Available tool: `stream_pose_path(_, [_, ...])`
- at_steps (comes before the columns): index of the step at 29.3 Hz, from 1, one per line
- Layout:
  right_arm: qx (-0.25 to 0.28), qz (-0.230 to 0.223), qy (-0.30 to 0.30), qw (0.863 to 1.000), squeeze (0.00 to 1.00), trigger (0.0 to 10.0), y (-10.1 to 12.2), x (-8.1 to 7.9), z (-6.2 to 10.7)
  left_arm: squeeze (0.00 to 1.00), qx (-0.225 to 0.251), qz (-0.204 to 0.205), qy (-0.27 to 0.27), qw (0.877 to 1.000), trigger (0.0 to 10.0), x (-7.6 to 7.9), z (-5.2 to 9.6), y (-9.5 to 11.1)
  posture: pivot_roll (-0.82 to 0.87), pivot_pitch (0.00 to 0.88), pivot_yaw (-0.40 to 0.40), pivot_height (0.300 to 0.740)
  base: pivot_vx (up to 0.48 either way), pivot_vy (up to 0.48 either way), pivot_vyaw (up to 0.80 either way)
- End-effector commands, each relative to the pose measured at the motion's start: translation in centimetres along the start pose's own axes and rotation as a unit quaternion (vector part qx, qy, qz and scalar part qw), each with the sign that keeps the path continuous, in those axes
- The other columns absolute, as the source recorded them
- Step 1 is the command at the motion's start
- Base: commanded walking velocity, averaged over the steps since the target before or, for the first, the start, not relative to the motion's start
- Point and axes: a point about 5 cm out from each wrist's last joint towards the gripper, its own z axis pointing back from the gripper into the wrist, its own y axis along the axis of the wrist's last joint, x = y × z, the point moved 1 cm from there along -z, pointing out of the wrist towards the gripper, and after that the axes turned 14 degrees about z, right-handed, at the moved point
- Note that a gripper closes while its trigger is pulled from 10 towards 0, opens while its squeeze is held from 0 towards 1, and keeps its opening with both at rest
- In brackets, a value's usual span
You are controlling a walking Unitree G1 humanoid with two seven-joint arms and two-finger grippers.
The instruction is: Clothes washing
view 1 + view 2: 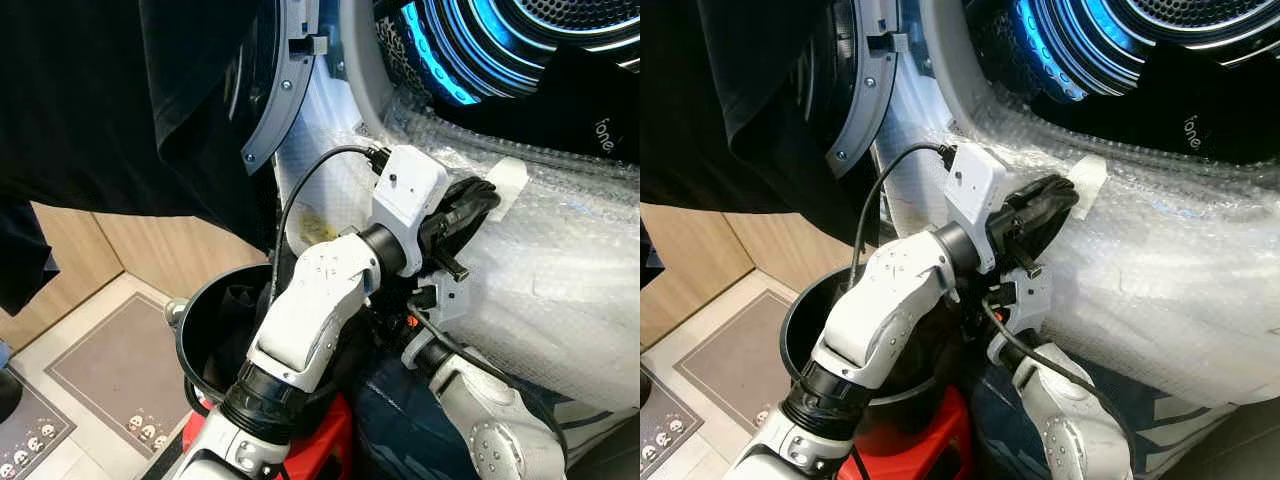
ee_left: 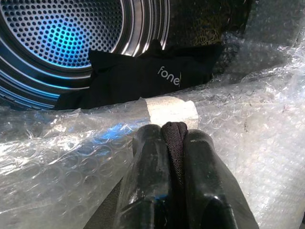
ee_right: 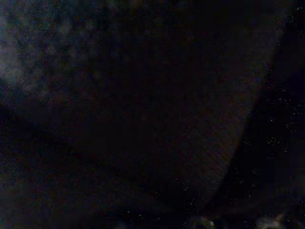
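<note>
We see light wood-panel walls (image 1: 150,250) meeting a pale tiled floor (image 1: 75,320) at a corner. On the floor, near that corner, lies a grey mat (image 1: 115,375) with a darker border; a second dark mat (image 1: 25,435) printed with small white figures sits just beside it. Blue light glows high up.

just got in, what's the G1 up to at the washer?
Loading laundry. The left gripper is shut on a fold of dark cloth, raised at the bubble-wrapped front of the washing machine, just below the open drum. A black garment already lies inside the drum. The right arm sits low beside the black bucket holding more dark clothes; its wrist view is too dark to read.
</note>
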Motion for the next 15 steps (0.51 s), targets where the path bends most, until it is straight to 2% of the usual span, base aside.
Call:
stream_pose_path(1, [-0.003,-0.018,0.013,1.000,0.00,0.0,-0.61,-0.40,0.17,0.00,0.055,-0.009,-0.047,0.997,10.0,2.14,-1.00,2.54,-0.05,0.067,0.032,0.740,0.000,0.000,0.00])
stream_pose_path(8, [0.005,-0.033,0.026,0.999,0.00,0.0,-0.68,-0.60,0.49,0.00,0.058,-0.003,-0.045,0.997,10.0,2.05,-0.98,2.66,-0.05,0.066,0.031,0.740,0.000,0.000,0.00])
stream_pose_path(9, [0.005,-0.035,0.029,0.999,0.00,0.0,-0.73,-0.65,0.58,0.19,0.059,-0.001,-0.046,0.997,10.0,2.05,-0.97,2.72,-0.05,0.066,0.031,0.740,0.000,0.000,0.00])
stream_pose_path(10, [0.005,-0.035,0.029,0.999,0.00,0.0,-0.73,-0.65,0.58,0.19,0.059,-0.001,-0.046,0.997,10.0,2.05,-0.97,2.72,-0.05,0.066,0.031,0.740,0.000,0.000,0.00])
stream_pose_path(11, [0.005,-0.036,0.031,0.999,0.00,0.0,-0.83,-0.66,0.66,0.98,0.061,0.000,-0.046,0.997,10.0,2.03,-0.95,2.80,-0.05,0.066,0.032,0.740,0.000,0.000,0.00])
stream_pose_path(15, [0.006,-0.039,0.033,0.999,0.00,0.0,-0.96,-0.68,0.82,1.00,0.063,0.007,-0.051,0.997,10.0,2.01,-0.83,2.94,-0.04,0.065,0.032,0.740,0.000,0.000,0.00])
